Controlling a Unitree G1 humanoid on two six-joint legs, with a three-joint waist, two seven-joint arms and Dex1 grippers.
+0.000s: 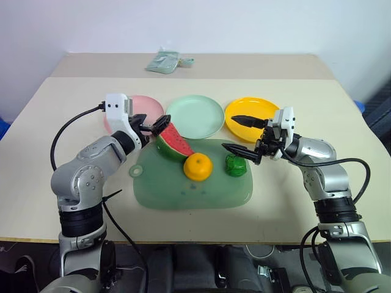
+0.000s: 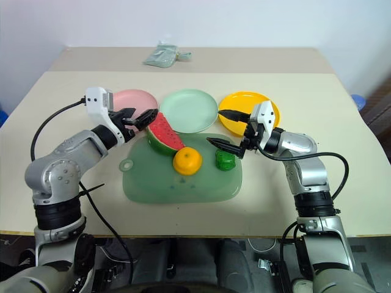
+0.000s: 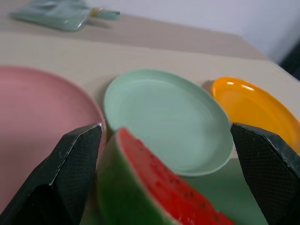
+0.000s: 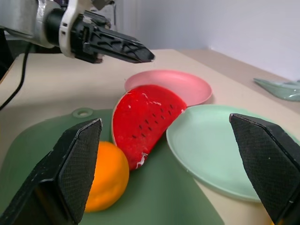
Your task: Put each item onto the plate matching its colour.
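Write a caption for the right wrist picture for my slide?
Open right gripper faces the watermelon wedge and orange on the green cutting mat.

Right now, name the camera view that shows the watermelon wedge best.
The right wrist view: the watermelon wedge shows its whole red face, seeds and rind edge, leaning by the orange. The left wrist view crops it between the left gripper's fingers. The head views show it small and partly hidden by the left gripper, on the green cutting mat.
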